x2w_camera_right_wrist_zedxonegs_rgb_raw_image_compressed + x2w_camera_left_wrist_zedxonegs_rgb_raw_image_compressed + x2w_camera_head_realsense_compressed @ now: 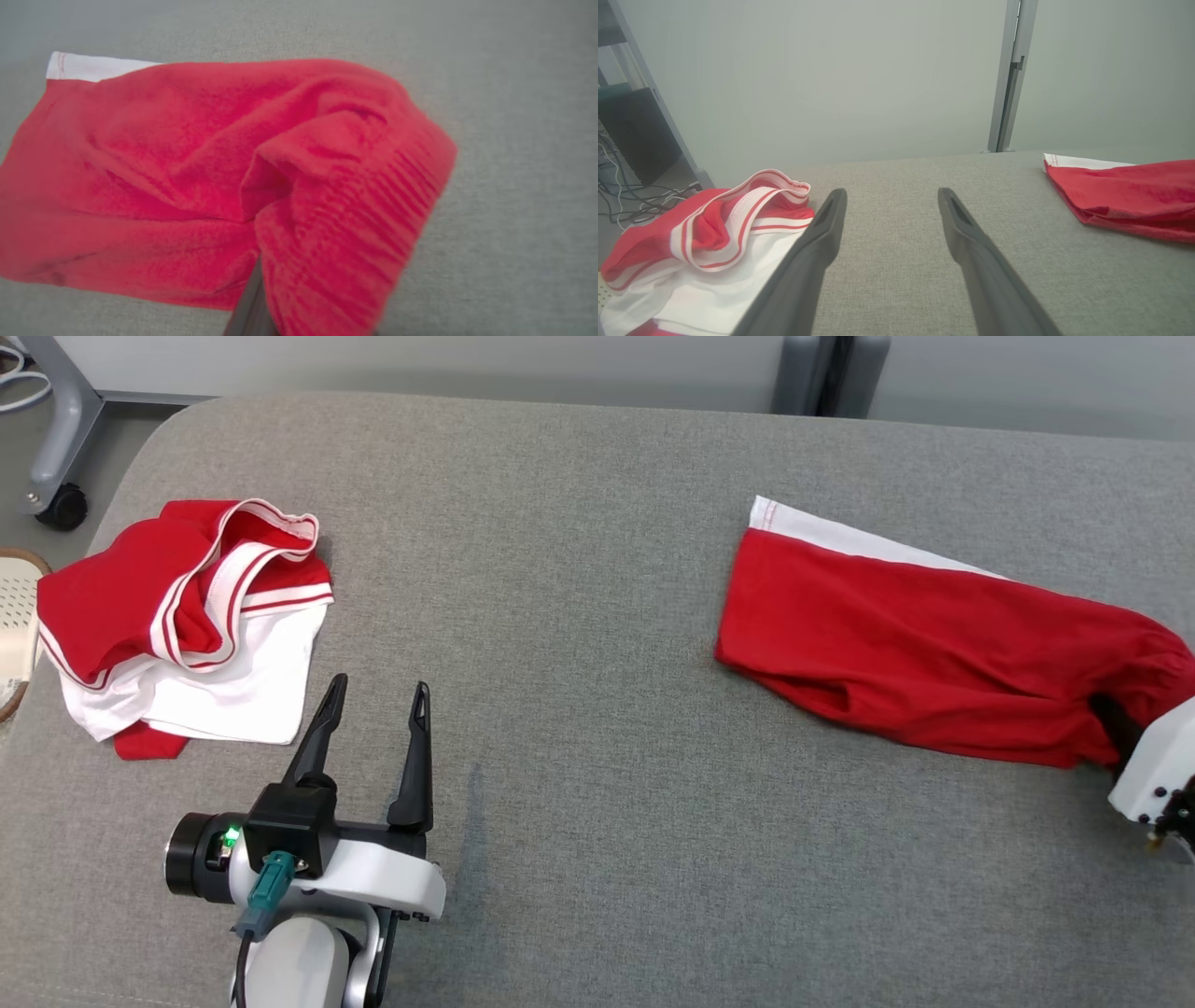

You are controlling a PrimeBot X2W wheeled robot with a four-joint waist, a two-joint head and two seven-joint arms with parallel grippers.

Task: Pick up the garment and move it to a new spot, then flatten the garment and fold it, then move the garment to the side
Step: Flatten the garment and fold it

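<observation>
The garment (934, 644) is red with a white hem strip and lies bunched at the right of the grey padded table (597, 821). My right gripper (1116, 728) is at its right end, shut on the gathered cloth, which hides most of the fingers. In the right wrist view the garment (187, 163) drapes over one dark finger (247, 308). My left gripper (380, 687) stands open at the lower left, holding nothing. The left wrist view shows that open gripper (893, 192) over bare table, with the garment (1125, 191) far to its right.
A second red and white garment (187, 616) lies crumpled at the table's left, just beside my left fingers (714, 233). A wheeled stand (56, 476) and a pale basket (14, 616) sit off the left edge. A grey post (826, 373) stands behind the table.
</observation>
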